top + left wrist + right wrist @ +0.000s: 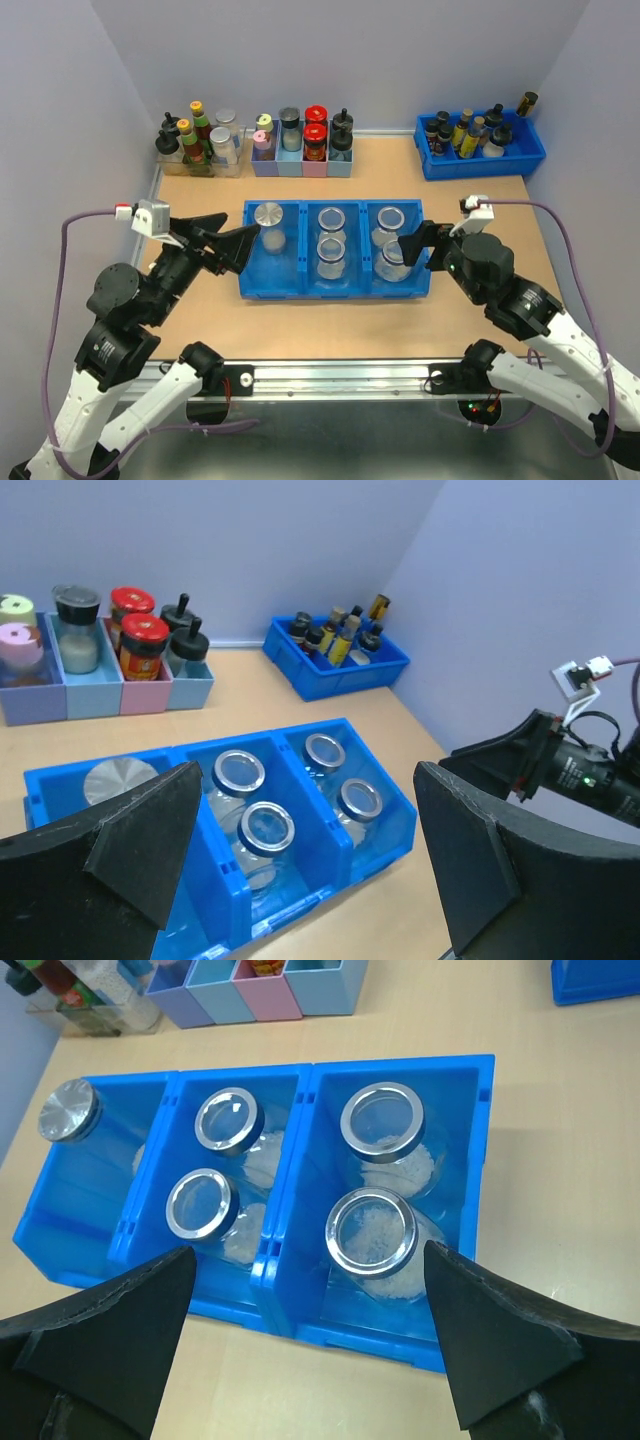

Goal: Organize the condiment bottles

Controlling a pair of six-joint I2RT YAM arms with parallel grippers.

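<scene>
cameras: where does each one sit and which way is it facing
top external: above and behind the robot, looking down on the table; left tool and right tool flank the blue tray.
left wrist: on the left arm, facing right across the tray toward the far blue bin; own open fingers below, right arm at the right edge.
right wrist: on the right arm, looking down on the tray from its near right; own open fingers at the bottom corners.
shared: both wrist views show the tray's five glass jars, including the lidded jar.

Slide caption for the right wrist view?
Open right gripper poised over a three-bin blue tray holding five glass jars, one lidded.
</scene>
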